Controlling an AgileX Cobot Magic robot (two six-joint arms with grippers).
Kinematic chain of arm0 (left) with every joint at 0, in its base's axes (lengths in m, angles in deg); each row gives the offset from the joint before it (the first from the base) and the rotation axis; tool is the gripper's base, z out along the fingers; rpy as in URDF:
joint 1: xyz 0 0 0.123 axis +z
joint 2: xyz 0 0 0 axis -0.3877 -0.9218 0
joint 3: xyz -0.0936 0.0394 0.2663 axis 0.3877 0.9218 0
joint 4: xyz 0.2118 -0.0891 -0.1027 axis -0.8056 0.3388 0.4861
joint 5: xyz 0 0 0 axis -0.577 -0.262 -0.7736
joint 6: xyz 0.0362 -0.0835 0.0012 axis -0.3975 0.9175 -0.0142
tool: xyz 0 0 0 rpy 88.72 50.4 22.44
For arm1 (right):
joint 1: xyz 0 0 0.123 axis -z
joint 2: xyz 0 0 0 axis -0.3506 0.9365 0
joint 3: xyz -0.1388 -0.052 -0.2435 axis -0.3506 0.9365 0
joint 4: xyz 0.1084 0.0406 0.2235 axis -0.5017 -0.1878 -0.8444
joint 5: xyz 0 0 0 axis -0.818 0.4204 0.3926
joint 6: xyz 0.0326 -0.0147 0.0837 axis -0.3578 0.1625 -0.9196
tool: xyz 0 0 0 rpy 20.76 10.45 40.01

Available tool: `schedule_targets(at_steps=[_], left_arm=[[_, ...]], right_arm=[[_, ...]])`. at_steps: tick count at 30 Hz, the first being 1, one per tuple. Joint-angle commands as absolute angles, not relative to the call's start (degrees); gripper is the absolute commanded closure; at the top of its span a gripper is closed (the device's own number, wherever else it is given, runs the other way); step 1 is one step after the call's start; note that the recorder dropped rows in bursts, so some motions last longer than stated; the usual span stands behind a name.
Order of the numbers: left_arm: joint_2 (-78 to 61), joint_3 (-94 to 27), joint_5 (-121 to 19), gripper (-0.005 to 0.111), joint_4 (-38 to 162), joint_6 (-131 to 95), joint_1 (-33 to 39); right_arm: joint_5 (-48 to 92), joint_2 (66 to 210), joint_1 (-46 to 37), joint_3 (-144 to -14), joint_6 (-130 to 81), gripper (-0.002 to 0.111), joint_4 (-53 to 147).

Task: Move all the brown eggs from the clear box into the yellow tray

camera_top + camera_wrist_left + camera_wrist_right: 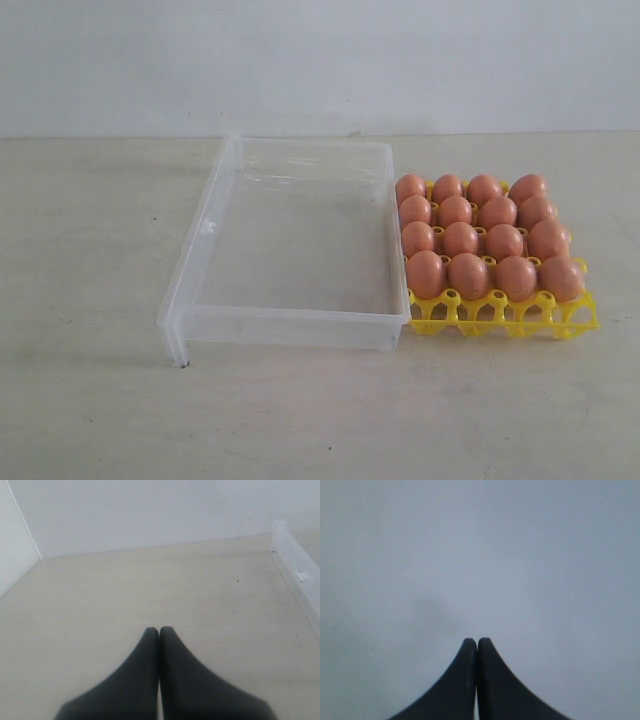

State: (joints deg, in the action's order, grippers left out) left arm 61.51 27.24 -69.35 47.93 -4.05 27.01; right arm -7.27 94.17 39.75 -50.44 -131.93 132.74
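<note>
Exterior view shows the eggs (460, 238) all seated in the tray (500, 320), four rows of four. No egg is visible in the box (300, 328), so I judge the transfer finished, with nothing left to pick. The tray sits on the right, its left edge touching or just beside the box's right wall. The box's long axis runs away from the camera, and its tab leg is at the near left corner. Neither arm appears in this view, so both are well apart from the eggs. The left gripper (159, 630) has its fingers pressed together with nothing between them, above bare table (100, 605), with the box's wall (295, 567) showing apart from it. The right gripper (477, 641) is likewise closed and empty, facing a plain grey surface, so which way the tray lies from it cannot be told. By its side, the right arm should be the nearer to the tray. Open table lies in front and to the left of the box.
</note>
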Motion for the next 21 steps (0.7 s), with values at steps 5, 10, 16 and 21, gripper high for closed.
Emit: schedule_targets(at_steps=[5, 10, 16, 21], left_arm=[[61.3, 27.3, -69.2, 0.111, 47.8, -3.8, 26.8], [61.3, 27.3, -69.2, 0.111, 47.8, -3.8, 26.8], [61.3, 27.3, -69.2, 0.111, 47.8, -3.8, 26.8], [61.3, 27.3, -69.2, 0.111, 47.8, -3.8, 26.8]], right_arm=[[-18.6, 83.0, 31.8, -45.0, -121.0, 0.109, 147.1], [-12.6, 83.1, 32.0, -37.4, -144.4, 0.109, 147.1], [-7.8, 83.1, 32.0, -31.9, -144.8, 0.109, 147.1], [-2.9, 83.1, 32.0, -31.9, -142.4, 0.109, 147.1]])
